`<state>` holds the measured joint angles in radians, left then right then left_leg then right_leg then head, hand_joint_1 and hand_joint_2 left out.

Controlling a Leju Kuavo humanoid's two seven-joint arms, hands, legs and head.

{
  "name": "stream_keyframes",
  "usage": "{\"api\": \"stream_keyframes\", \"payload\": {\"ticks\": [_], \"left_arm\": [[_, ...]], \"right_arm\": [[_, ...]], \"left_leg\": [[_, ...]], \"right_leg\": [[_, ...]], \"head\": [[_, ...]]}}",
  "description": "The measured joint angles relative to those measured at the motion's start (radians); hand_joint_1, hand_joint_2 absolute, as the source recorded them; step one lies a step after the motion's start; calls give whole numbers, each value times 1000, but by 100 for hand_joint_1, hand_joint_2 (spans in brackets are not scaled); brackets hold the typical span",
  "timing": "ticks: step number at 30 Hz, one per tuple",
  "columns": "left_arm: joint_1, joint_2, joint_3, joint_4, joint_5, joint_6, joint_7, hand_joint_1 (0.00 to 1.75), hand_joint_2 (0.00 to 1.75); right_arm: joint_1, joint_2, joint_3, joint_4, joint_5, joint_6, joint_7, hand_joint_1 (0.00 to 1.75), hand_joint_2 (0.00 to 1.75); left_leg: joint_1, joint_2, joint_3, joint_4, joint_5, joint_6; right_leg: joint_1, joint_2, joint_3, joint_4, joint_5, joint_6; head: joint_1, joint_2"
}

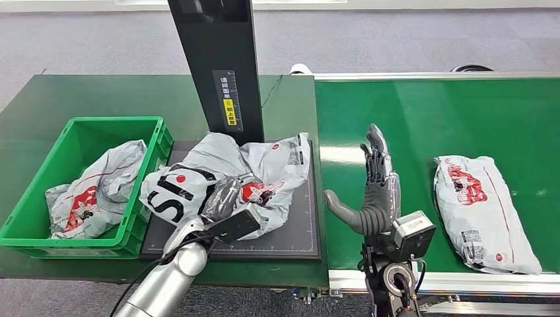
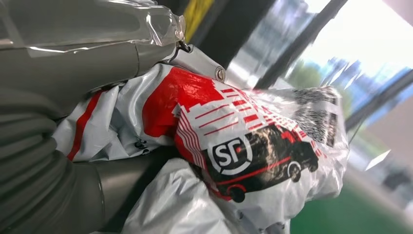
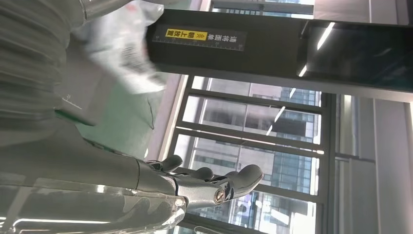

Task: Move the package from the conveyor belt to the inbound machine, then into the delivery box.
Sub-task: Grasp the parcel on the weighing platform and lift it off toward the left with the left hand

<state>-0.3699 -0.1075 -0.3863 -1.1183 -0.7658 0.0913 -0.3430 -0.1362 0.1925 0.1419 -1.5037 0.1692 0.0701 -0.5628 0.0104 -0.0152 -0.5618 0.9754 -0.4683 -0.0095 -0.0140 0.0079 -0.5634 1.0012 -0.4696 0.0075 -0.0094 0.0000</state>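
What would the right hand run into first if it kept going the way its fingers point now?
Probably nothing on the belt. The right hand is open, its fingers pointing up and away over bare conveyor belt; the package lies off to its side. Depth is unclear, but the way looks free.

R hand [image 3: 195, 187] open, beside scanner post [image 3: 272, 48]

Head view high, looking down; wrist views close, turned.

Green conveyor belt [image 1: 409, 125]: one grey package [image 1: 481, 211] flat. Dark green table [image 1: 99, 96]: green crate [image 1: 39, 224], black scanner platform [image 1: 297, 231] bearing crumpled package [image 1: 264, 165].
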Motion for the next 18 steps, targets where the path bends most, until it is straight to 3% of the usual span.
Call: {"api": "stream_keyframes", "payload": {"ticks": [3,7,18], "left_arm": [[36,15,6,-86,-8,58,-36,175,175],[66,29,9,-154,-11,69,-40,175,175],[90,48,10,-219,-14,93,-59,175,175]], "right_arm": [[6,-4,-4,0,-2,0,-6,0,175],[9,-5,-8,0,-2,0,-9,0,175],[10,-7,-12,0,-3,0,-9,0,175]], "left_leg": [[0,0,-3,0,0,0],[0,0,-4,0,0,0],[0,0,-5,0,0,0]], "right_leg": [[0,0,-2,0,0,0],[0,0,-4,0,0,0],[0,0,-5,0,0,0]], "head": [[0,0],[0,0],[0,0]]}}
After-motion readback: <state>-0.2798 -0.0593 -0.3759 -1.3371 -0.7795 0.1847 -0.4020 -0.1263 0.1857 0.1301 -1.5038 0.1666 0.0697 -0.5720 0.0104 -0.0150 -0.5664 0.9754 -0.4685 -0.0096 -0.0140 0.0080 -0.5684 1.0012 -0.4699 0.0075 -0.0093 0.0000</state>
